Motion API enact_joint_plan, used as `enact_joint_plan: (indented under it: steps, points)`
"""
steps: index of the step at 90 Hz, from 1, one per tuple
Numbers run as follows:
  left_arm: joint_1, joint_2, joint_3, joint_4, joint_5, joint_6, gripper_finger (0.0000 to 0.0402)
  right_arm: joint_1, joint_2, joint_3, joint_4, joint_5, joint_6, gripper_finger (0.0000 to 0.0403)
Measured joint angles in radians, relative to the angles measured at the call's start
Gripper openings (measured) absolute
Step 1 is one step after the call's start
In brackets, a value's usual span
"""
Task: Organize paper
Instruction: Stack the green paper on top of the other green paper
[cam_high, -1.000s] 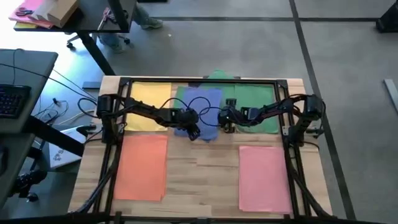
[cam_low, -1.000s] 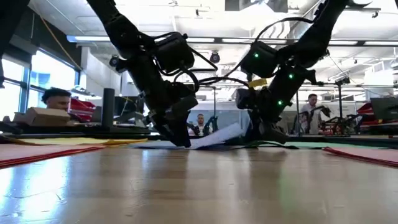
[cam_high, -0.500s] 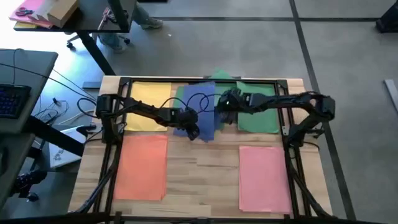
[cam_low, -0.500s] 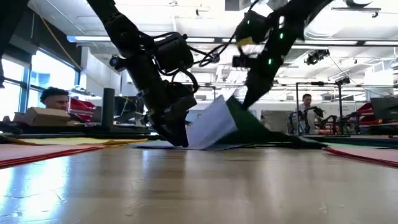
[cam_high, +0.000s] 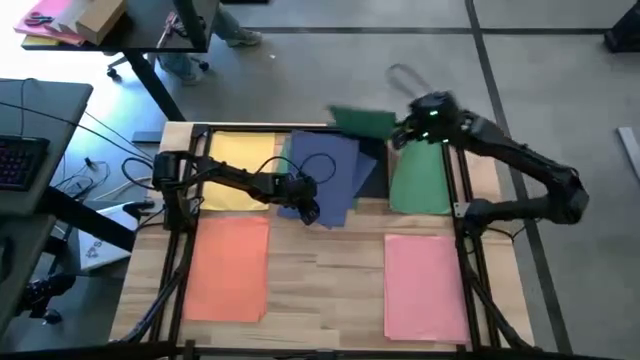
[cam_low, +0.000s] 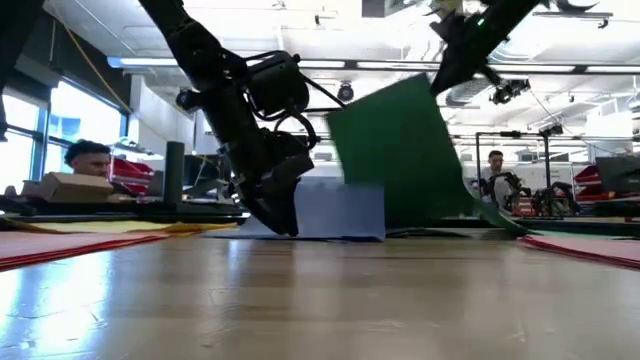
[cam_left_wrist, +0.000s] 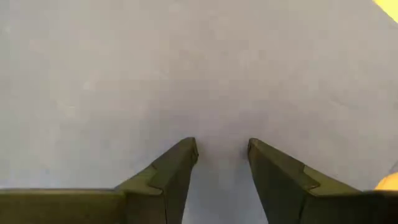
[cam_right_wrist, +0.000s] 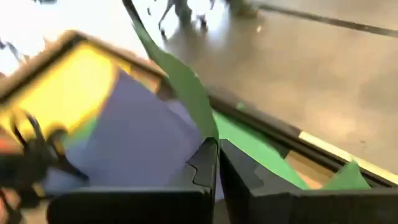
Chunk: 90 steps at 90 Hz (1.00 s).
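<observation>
The right hand (cam_high: 398, 133) is raised above the far edge of the worktop (cam_high: 330, 262), its two fingers (cam_right_wrist: 205, 163) pressed together on the edge of a green sheet (cam_high: 362, 122). That sheet hangs from the hand well clear of the surface; in the low view it shows as a broad dark-green panel (cam_low: 400, 160) slanting down from the hand (cam_low: 447, 45), its lower end trailing towards the worktop. Directly below the right hand and a little nearer lies the stack of green paper (cam_high: 420, 180), flat on the wood.

The left hand (cam_high: 312, 212) is down at the near edge of the blue sheets (cam_high: 325, 175), which spread away from it toward the far side of the worktop. In the left wrist view its fingers (cam_left_wrist: 168, 177) stand slightly apart with blue paper (cam_left_wrist: 186, 74) filling everything ahead of them and showing in the gap between; the tips seem to rest on the sheet, though I cannot tell whether any paper is caught between them. In the low view the hand (cam_low: 280, 215) meets the worktop with pale blue paper (cam_low: 335, 210) just beside it.

Beside the left hand, on its outer side, lies the yellow sheet (cam_high: 240, 170). Nearer than both hands lie the orange sheet (cam_high: 228, 268) on the left and the pink sheet (cam_high: 425, 285) on the right, well apart.
</observation>
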Motion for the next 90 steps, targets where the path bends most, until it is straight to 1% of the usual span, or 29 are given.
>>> enact_joint_plan:
  steps: [11,17,27,33,38,43,48,55,61,66,70,75,80,84,90]
  points:
    - [0.0,-0.001,0.0,0.0,0.0,0.0,0.0145,-0.072,-0.088,0.001,-0.027,-0.042,0.059,0.0]
    - [0.0,-0.001,0.0,0.0,0.0,0.0,0.0145,-0.1,-0.127,0.0,-0.013,-0.069,0.098,0.0]
    - [0.0,-0.001,0.0,0.001,0.0,0.0,0.0145,-0.127,-0.171,0.001,0.062,-0.197,0.112,0.0]
    - [0.0,-0.001,0.0,0.001,0.001,0.0,0.0145,-0.129,-0.179,0.001,0.063,-0.259,0.107,0.0]
    - [0.0,-0.002,0.001,0.001,0.002,0.0,0.0145,-0.127,-0.178,0.001,0.041,-0.33,0.077,0.0]
    - [0.0,-0.002,0.001,0.001,0.005,0.0,0.0145,-0.117,-0.177,0.001,-0.01,-0.406,0.013,0.0]
    - [0.0,-0.002,0.001,0.001,0.011,0.0,0.0145,-0.094,-0.177,0.001,-0.083,-0.446,-0.075,0.0]
    - [0.0,-0.002,0.001,0.001,0.012,0.0,0.0145,-0.047,-0.177,0.001,-0.244,-0.43,-0.244,0.0]
    - [0.0,-0.002,0.001,0.0,0.012,0.0,0.0145,-0.006,-0.17,-0.005,-0.392,-0.381,-0.385,0.0]
    - [0.0,-0.002,0.001,0.0,0.012,0.0,0.0145,0.026,-0.163,-0.03,-0.479,-0.338,-0.447,0.0]
    - [0.0,-0.002,0.001,0.0,0.012,0.0,0.0145,0.042,-0.16,-0.064,-0.517,-0.302,-0.464,0.0]
    - [0.001,-0.002,0.001,0.0,0.012,0.0,0.0145,0.056,-0.16,-0.117,-0.519,-0.267,-0.459,0.0]
    - [0.003,-0.002,0.001,0.0,0.013,0.001,0.0145,0.066,-0.162,-0.177,-0.478,-0.227,-0.428,0.0]
    - [0.005,-0.002,0.001,0.0,0.013,0.0,0.0145,0.072,-0.161,-0.224,-0.417,-0.198,-0.404,0.0]
    - [0.006,-0.003,0.001,-0.001,0.02,0.0,0.0145,0.086,-0.16,-0.285,-0.287,-0.197,-0.392,0.0]
